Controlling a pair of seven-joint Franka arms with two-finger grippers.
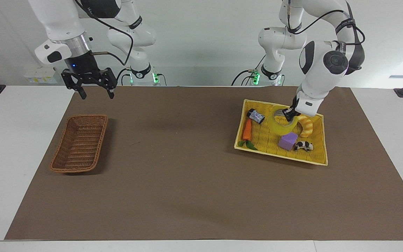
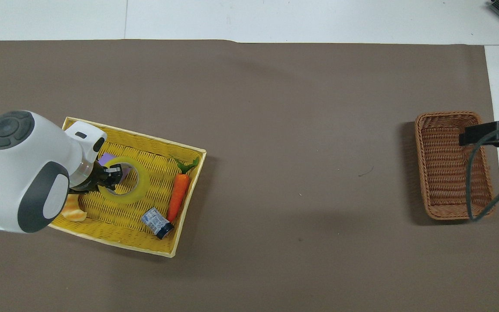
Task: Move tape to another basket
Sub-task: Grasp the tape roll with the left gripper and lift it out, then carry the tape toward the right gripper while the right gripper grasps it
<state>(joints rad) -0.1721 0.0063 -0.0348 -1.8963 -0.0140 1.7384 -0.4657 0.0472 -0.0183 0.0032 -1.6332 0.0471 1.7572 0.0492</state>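
Observation:
The yellow tape roll [image 1: 282, 123] hangs tilted from my left gripper [image 1: 289, 114], which is shut on its rim with one finger inside the core. The roll is lifted just above the yellow tray [image 1: 278, 157]. In the overhead view the tape [image 2: 130, 182] and left gripper [image 2: 110, 177] are over the tray's middle. The brown wicker basket [image 1: 79, 142] stands empty at the right arm's end of the table, also seen in the overhead view [image 2: 452, 164]. My right gripper [image 1: 96, 94] is open and empty, raised over the mat's edge beside the basket.
In the yellow tray [image 2: 137, 141] lie a carrot [image 1: 247, 130], a small blue can [image 1: 255, 116], a purple block [image 1: 287, 140], a croissant [image 1: 305, 126] and a toy cow [image 1: 303, 146]. A brown mat [image 1: 187, 175] covers the table between tray and basket.

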